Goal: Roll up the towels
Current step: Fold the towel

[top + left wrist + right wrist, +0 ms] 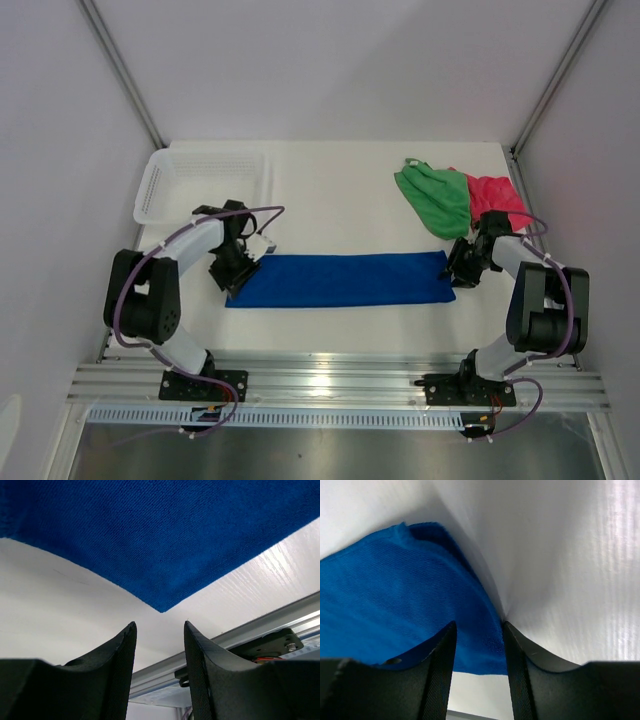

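the royal blue cloth towel (340,279) lies flat as a long strip across the middle of the white desk (340,215), not yet rolled. the left fingers (233,284) sit at its left end and the right fingers (460,275) at its right end. both pairs are released, with a clear gap and nothing pinched. in the left wrist view the towel's corner lies just past the fingertips; in the right wrist view the towel's edge runs under the fingertips. the bright green cloth towel (435,195) and the pink-red cloth towel (495,195) are bunched together at the far right, touching each other and near the right arm. the white plastic mesh basket (160,185) stands at the far left.

the risks, as i judge them: a pinch may catch only the top layer — the right end looks doubled — so the roll starts crooked. dragging the fingers could skew the strip, and a wide swing of the right arm could snag the green towel.
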Controlling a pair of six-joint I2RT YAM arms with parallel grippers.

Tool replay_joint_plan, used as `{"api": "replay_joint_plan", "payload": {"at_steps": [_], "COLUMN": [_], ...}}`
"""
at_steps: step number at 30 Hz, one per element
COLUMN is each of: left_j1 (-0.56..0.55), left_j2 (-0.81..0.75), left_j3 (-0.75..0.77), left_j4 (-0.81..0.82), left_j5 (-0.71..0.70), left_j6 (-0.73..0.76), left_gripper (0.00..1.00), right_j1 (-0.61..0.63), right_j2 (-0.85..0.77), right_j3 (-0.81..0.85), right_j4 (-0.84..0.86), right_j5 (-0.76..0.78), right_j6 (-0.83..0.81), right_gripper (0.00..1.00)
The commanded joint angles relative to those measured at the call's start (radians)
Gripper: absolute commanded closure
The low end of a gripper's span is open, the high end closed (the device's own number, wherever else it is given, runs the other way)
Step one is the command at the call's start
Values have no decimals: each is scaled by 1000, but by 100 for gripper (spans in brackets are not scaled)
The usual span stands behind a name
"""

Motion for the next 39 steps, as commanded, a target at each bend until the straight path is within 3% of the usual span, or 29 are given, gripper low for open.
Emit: {"api": "replay_joint_plan", "payload": {"at_steps": [1,5,17,18,19,22,32,39], "left_j1": [4,4,4,5,4,5,5,5], "left_j2": [37,42,68,67,65,51,47,53], "left_j3": [7,5,-2,-1,-2,-13,7,18], "left_j4": [20,30,50,52,53,52,49,56], "left_j5": [-18,-14,-31,-31,-31,-24,-18,-34], "left_j6": [-61,-61,-64,-64,-64,-69,-73,-57], "left_gripper": [54,54,54,54,54,54,54,54], "right_j1": [7,5,47,47,47,34,-74,-119], "right_j2": [38,56,102,114,136,156,68,1], "right_j3": [-27,-38,49,43,37,33,148,218], "right_j4": [41,36,10,15,19,19,-82,-151], "right_j5": [7,42,170,163,153,142,97,146], "right_j6": [-15,4,-10,-9,-6,8,-39,-62], "right_gripper": [54,59,60,63,76,99,100,100]}}
